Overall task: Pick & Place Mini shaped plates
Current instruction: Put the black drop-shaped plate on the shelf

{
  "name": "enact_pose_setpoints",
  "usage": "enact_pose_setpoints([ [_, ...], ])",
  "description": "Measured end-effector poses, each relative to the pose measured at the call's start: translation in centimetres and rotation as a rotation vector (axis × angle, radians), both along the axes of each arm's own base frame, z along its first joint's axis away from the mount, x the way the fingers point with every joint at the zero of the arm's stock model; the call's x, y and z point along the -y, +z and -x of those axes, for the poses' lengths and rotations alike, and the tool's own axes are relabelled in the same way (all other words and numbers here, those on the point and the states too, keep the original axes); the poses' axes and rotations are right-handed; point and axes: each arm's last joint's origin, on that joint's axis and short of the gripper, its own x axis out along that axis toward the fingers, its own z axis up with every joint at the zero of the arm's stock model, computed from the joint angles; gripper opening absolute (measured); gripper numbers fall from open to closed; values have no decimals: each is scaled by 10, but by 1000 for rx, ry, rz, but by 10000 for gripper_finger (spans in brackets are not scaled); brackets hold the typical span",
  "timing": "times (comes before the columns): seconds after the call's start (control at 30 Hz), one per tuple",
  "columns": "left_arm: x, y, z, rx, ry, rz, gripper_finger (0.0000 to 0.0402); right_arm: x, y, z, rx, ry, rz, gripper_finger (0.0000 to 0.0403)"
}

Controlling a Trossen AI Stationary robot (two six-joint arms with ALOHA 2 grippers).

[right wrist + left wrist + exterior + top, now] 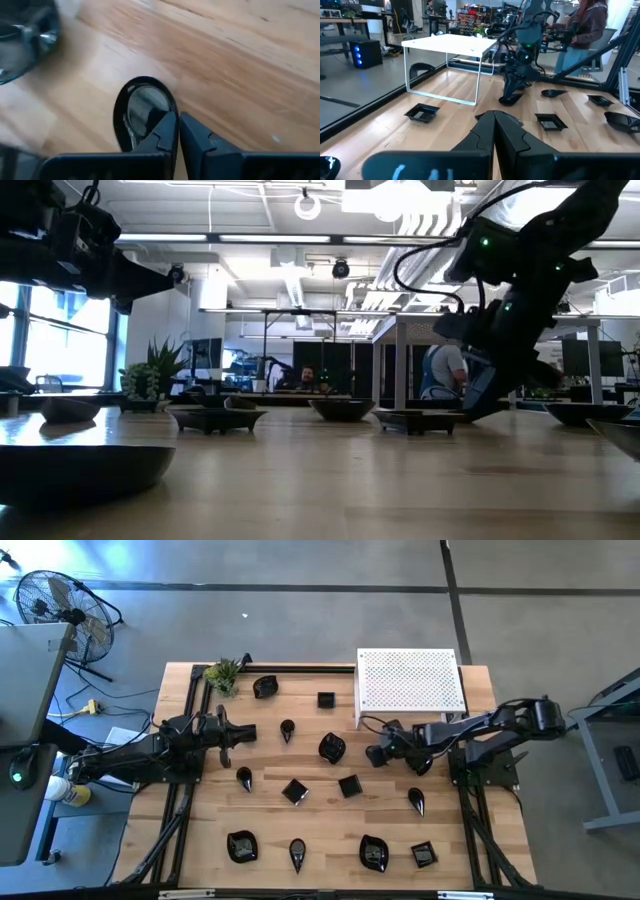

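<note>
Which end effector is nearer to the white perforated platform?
The right end effector is nearer, just off the white perforated platform at its near-left corner. The left end effector is far across the table.

No readable text, no labels, no brand marks, no numbers, no signs on anything in view

white platform (411,680) blocking far edge, dishes (349,785) scattered mid-table

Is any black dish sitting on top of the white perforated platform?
No, the white perforated platform has a bare top; the mini shaped plates lie on the wooden table.
</note>
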Motion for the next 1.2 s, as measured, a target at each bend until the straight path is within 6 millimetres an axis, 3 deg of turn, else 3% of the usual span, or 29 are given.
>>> enact_pose_setpoints([
  [0.27,0,1,0,6,3,-5,1,-2,44,12,206,116,33,3],
  [0.37,0,1,0,6,3,-5,1,-4,50,18,204,150,37,2],
  [0.77,0,0,0,2,3,-7,1,1,17,14,-15,214,-26,107],
  [0.9,0,0,0,2,3,-7,1,2,10,7,-15,234,-4,105],
  [1.2,0,0,0,-6,-3,-5,1,3,-3,2,-54,244,8,58],
])
